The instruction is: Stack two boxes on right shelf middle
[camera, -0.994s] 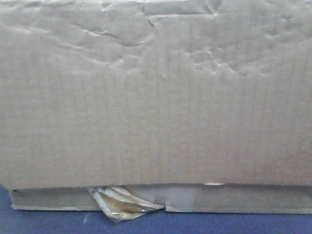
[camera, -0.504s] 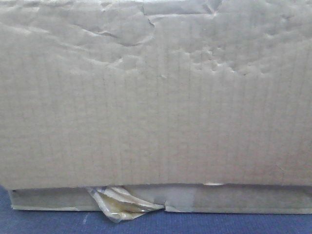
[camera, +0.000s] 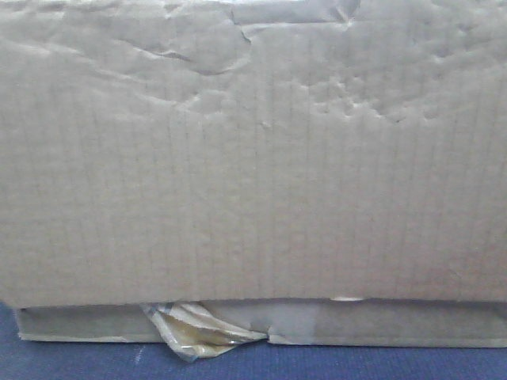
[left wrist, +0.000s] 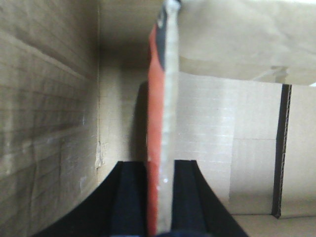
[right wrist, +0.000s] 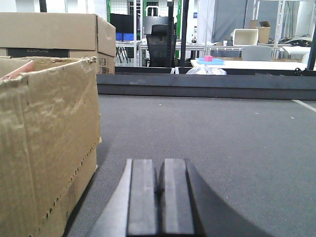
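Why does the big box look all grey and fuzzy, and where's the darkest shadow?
Front-facing view: the tall box sits so close it fills the frame, soft and washed bluish-grey. Left wrist view: darkest shadow in the inside corner beside the red-faced flap; the left gripper is blurry. Right wrist view: the far room glares.

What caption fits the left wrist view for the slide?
Left hand clamped on a red-faced cardboard panel seen edge-on, inside a brown corrugated cardboard box.
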